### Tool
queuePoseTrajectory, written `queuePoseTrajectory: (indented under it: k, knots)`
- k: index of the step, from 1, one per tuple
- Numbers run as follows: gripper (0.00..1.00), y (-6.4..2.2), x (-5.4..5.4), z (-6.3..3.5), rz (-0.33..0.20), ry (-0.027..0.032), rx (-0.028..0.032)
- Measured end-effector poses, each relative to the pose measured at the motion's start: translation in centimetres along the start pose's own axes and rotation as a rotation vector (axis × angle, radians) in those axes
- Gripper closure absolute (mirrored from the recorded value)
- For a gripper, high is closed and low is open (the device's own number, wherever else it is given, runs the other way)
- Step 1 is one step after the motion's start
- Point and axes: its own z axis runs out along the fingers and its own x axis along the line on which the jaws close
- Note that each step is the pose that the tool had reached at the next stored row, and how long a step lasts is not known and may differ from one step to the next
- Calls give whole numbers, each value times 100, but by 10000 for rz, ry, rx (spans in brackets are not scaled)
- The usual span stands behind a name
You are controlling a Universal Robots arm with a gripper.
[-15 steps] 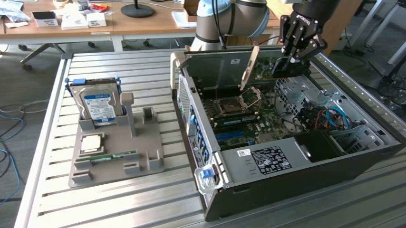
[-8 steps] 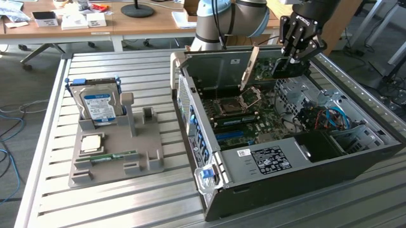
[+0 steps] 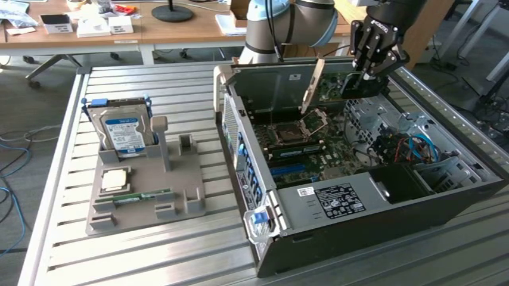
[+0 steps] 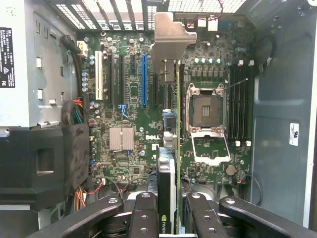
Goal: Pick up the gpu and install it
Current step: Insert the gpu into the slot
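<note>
The gpu [image 3: 347,85] hangs on edge above the open computer case [image 3: 374,214], its long silver bracket [image 3: 312,86] slanting down toward the motherboard. My gripper [image 3: 368,71] is shut on the card's dark body from above. In the wrist view the gpu [image 4: 169,171] appears edge-on between my black fingers [image 4: 145,214], with its bracket [image 4: 171,37] at the far end. It hovers over the motherboard [image 4: 131,106], between the blue expansion slot [image 4: 144,79] and the open CPU socket [image 4: 208,111]. The card is not touching the board.
A grey holder tray [image 3: 147,196] on the slatted table at the exterior view's left carries a hard drive [image 3: 123,128], a CPU chip [image 3: 115,179] and a RAM stick [image 3: 143,196]. Cables and a drive cage [image 3: 406,149] crowd the case's right side. A desk [image 3: 119,30] stands behind.
</note>
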Motion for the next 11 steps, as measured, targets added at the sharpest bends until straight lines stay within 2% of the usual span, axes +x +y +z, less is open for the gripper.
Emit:
queuePoseTrajectory:
  k: [6, 11]
  knots:
    - [73, 0, 0, 4, 0, -3, 1]
    - [73, 0, 1, 49, -1, 0, -1]
